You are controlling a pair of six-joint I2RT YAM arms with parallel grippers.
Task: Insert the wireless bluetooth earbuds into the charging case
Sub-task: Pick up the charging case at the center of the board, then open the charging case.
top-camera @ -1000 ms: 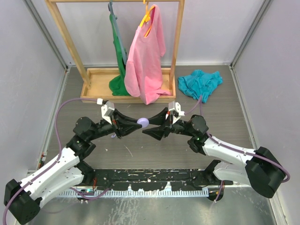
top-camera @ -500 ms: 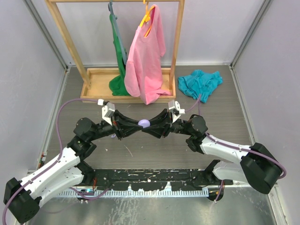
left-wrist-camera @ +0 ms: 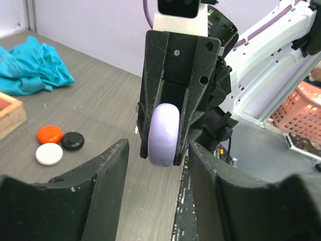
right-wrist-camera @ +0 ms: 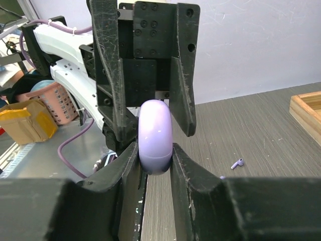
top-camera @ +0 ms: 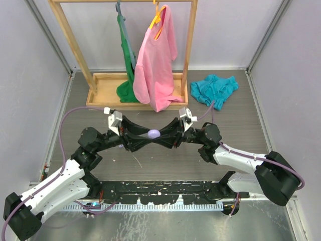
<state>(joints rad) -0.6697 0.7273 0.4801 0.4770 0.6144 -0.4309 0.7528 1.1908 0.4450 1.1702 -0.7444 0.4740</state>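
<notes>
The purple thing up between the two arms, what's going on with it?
That is the lilac charging case, held in the air above the table. The right gripper is clamped on its lower end. The left gripper faces it with its fingers spread on either side, not pinching. The case looks closed. One lilac earbud lies on the table, not yet inserted.

Lilac charging case (right-wrist-camera: pixel 155 135): smooth oval pebble, closed, upright on edge, in air above table (right-wrist-camera: pixel 281 130), pinched between fingers of right claw (right-wrist-camera: pixel 155 154). Lilac earbud (right-wrist-camera: pixel 237 163): tiny, stemmed, lying on table, well apart.
</notes>
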